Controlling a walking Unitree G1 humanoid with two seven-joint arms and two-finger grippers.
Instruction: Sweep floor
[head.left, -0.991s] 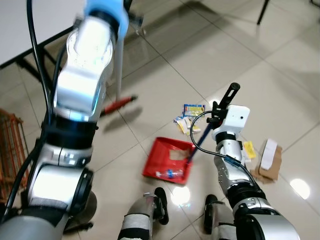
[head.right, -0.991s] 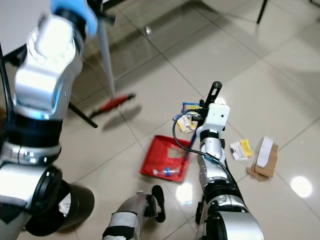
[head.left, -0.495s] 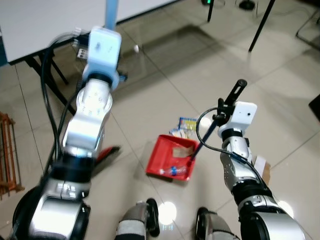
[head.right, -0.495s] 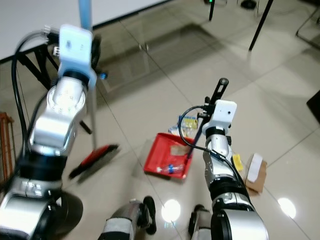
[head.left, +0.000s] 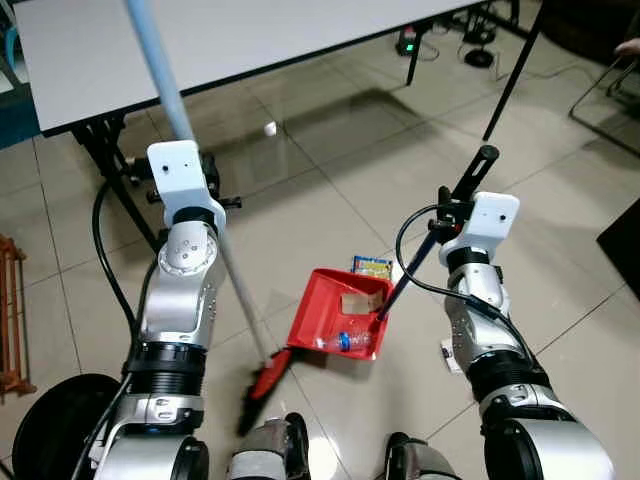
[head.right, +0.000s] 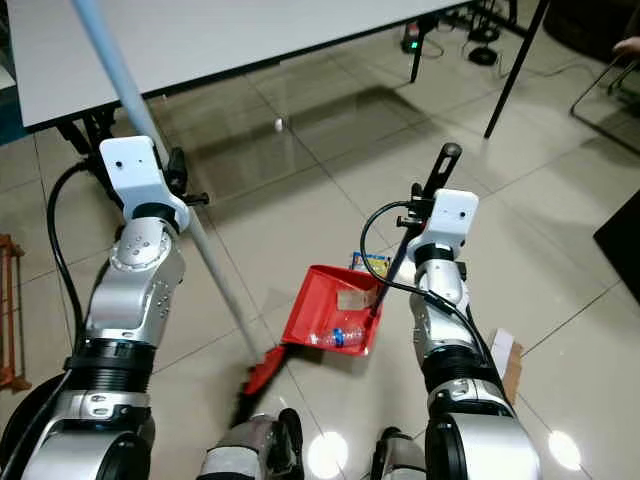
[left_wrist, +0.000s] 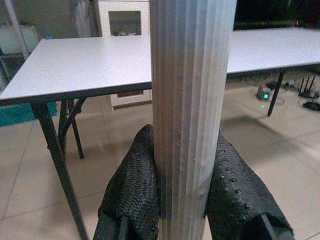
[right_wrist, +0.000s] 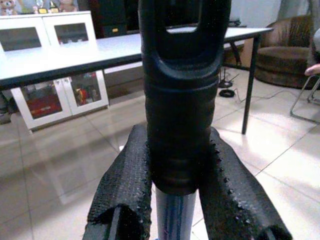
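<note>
We judge sweeping into the red dustpan (head.left: 338, 315) underway: left end effector (left_wrist: 182, 200) grips the broom (head.left: 268, 376), right end effector (right_wrist: 172, 192) grips the dustpan handle (head.right: 428, 196). Next, brush the yellow wrapper (head.left: 371, 266) inward.

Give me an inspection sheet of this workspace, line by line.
Surface: glossy beige tiled floor.
Job's things: broom red head on the floor left of the red dustpan; dustpan holds a small bottle and a brown scrap.
Clutter: yellow-blue packet behind the dustpan; cardboard piece beside the right arm.
Grippers: left gripper shut on the broom pole; right gripper shut on the dustpan handle.
Cables: black cables on both arms; cords near the far table legs.
Surroundings: white table; black bin.
</note>
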